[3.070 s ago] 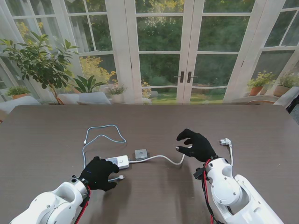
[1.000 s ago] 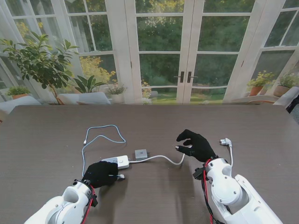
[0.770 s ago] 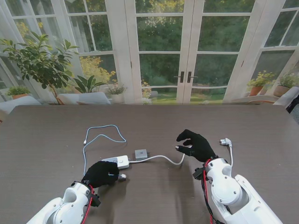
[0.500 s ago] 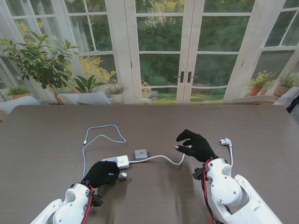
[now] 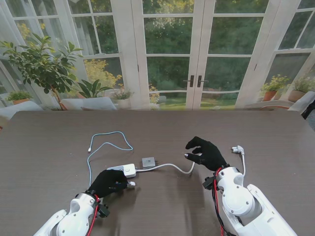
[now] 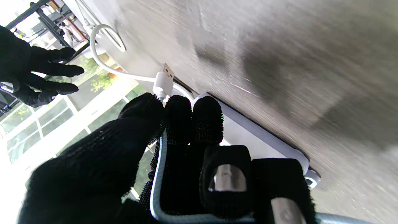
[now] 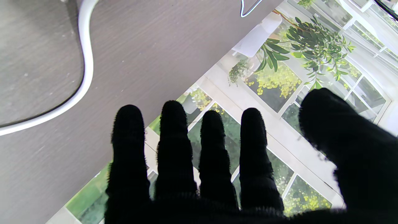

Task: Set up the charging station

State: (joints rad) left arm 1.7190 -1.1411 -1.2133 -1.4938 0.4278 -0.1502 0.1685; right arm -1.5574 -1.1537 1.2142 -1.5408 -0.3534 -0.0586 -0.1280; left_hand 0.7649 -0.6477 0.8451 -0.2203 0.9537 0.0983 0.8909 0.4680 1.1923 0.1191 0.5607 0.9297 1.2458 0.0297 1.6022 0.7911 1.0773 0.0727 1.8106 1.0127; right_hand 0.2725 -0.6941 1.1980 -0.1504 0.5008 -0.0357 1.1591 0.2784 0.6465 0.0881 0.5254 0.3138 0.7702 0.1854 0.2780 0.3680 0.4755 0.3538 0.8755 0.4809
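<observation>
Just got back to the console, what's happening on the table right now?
The left hand is pinching the USB plug of the light blue cable, right beside the white power strip and not yet plugged in. The right hand hovers open over the strip's thick white cord, holding nothing. A small grey charger block sits next to the strip, and the cord's wall plug lies loose on the table to the right.

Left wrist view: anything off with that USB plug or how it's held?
Nothing damaged. The left hand pinches the USB plug by its base, tip free and not yet in the white power strip. The right hand hovers open, holding nothing.
</observation>
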